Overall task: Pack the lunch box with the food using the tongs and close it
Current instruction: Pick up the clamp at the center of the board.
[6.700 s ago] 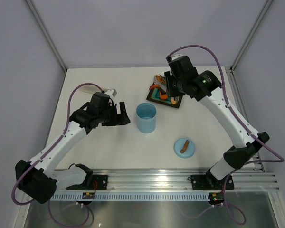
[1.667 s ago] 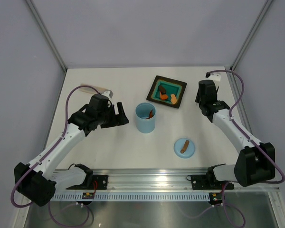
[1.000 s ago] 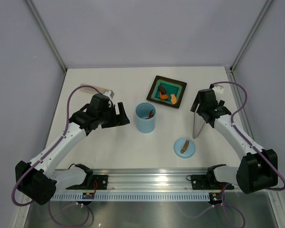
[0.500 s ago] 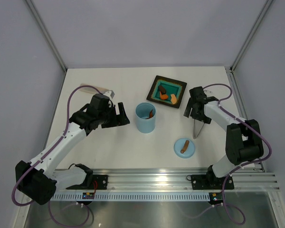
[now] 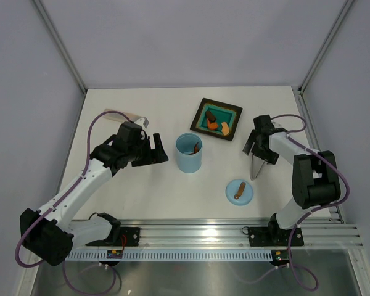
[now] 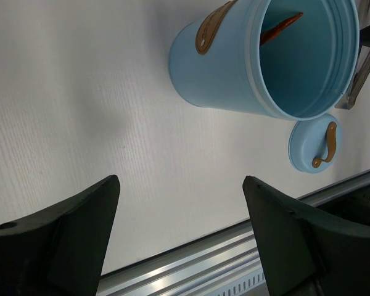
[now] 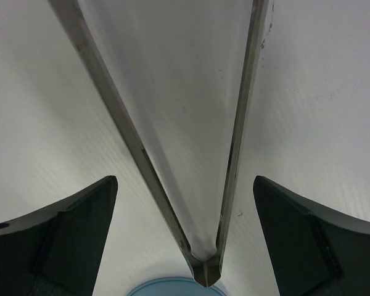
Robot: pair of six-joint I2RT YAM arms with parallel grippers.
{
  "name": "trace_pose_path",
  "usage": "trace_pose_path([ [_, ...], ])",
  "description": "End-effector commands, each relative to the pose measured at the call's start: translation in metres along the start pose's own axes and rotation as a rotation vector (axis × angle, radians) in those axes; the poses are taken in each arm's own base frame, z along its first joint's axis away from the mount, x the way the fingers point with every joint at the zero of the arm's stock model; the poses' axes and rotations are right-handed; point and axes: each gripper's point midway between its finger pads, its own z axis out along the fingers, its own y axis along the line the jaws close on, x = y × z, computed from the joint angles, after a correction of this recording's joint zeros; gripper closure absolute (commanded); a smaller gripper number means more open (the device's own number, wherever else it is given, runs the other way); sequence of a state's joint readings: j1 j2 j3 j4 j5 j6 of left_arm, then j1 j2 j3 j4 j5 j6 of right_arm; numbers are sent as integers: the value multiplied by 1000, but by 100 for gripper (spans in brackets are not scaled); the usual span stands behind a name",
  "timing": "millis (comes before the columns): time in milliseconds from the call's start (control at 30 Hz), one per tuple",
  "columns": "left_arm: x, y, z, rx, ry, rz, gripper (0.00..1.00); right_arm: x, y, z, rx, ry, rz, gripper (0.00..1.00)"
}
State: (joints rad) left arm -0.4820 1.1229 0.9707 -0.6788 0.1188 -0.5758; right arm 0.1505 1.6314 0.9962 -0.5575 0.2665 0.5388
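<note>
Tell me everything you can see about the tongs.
The tongs are slim, silvery metal: two long flat arms joined in a V at one end. They lie flat on the white table, joined end near the blue lid. The right gripper hangs over them, open, fingers clear of both arms.

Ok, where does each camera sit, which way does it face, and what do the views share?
Top external: above and behind the bases, looking down on the table; both arms show.
Left wrist: on the left arm, looking past the open left gripper at lunch box and lid.
Right wrist: on the right arm, looking down through the open right gripper at the tongs.
Shared: tongs and lid, in all three.
</note>
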Motion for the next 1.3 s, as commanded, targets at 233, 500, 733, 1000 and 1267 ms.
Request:
trace_pose_path([
  [233,-5,-2,3,18,-18,5,15,-17,11,21,-30,-24,0,3],
  [500,-6,-1,2,9,-21,5,15,-21,13,34,-23,-31,2,19],
  [733,-7,-3,4,14,-17,5,15,-30,15,31,-29,-58,11,51],
  [1000,-9,-4,4,18,-20,4,15,-62,20,-5,-60,-129,-33,96],
  [1267,-10,-4,2,15,-25,6,15,-76,39,-43,-168,-90,-136,99],
])
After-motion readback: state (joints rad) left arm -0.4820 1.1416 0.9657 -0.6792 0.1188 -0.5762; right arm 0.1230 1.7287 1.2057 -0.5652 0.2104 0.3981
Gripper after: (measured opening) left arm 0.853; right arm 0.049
